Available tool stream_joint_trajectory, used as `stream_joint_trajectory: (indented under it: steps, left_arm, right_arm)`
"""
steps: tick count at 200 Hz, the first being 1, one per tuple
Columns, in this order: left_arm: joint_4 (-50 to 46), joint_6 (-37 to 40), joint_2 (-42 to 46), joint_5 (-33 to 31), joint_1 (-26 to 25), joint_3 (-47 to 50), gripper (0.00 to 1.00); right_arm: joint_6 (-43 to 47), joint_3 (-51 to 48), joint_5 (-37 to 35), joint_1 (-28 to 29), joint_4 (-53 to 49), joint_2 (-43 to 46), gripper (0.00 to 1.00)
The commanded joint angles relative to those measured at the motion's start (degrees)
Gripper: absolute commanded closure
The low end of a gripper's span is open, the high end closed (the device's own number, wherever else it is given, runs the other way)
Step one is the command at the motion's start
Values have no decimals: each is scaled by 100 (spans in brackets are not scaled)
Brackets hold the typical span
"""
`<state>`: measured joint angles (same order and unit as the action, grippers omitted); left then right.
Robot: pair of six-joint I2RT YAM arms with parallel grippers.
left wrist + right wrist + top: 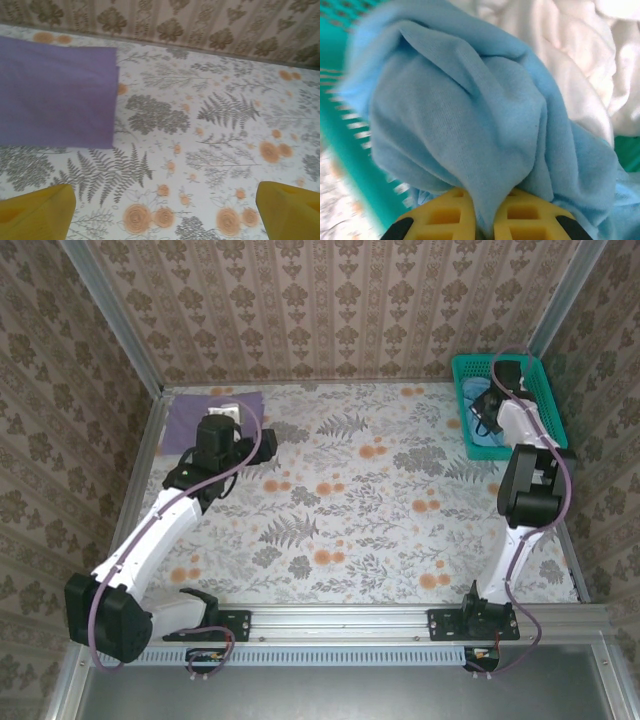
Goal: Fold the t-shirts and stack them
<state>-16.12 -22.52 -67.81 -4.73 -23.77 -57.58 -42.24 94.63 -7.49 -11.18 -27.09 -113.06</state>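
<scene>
The table (pixel 340 510) has a cover printed with ferns and orange flowers. A folded purple t-shirt (pixel 55 92) lies flat on it, ahead and left of the left gripper (pixel 162 220). A teal basket (pixel 500 359) stands on it around the right gripper (pixel 485 222).

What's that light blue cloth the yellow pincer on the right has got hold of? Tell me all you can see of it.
It is a sky-blue t-shirt of soft, matte knit cloth, bunched into loose folds. No print or sleeve can be made out. The right pincer, yellow-fingered, is shut on a pinch of it. The shirt lies in the teal basket, against crumpled white cloth.
</scene>
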Motion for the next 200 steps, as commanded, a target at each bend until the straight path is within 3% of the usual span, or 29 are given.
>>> stream_joint_trajectory:
  steps: [1, 32, 64, 77, 96, 118, 138, 200]
  left_arm:
    - [-633, 205, -4, 301, -23, -124, 6]
    - [-666, 339, -138, 428, -14, -271, 5]
    - [-765, 588, -194, 457, -27, -451, 2]
    - [-743, 615, -147, 310, -22, -473, 1]
    - [-776, 709, -63, 92, -29, -532, 0]
    - [-656, 854, 235, -663, -49, -428, 0]
    - [-734, 734, 498, -1679, -49, -350, 0]
    - [-1653, 208, 1019, -3874, -84, -385, 0]
  right_arm:
    - [34, 14, -509, 564, 463, 1201, 92]
    - [764, 722, -1270, 1160, 229, 1783, 93]
    - [1376, 1724, -1454, 1469, 239, 2242, 94]
    - [1577, 2173, -1209, 1566, 297, 2358, 94]
    - [1429, 2764, -189, 1623, 266, 2413, 94]
    - [1195, 3751, 1048, 1836, -187, 2109, 94]
    - [934, 4459, 1717, 2206, -840, 1711, 93]
    - [627, 4494, 2578, 3858, -1940, 651, 79]
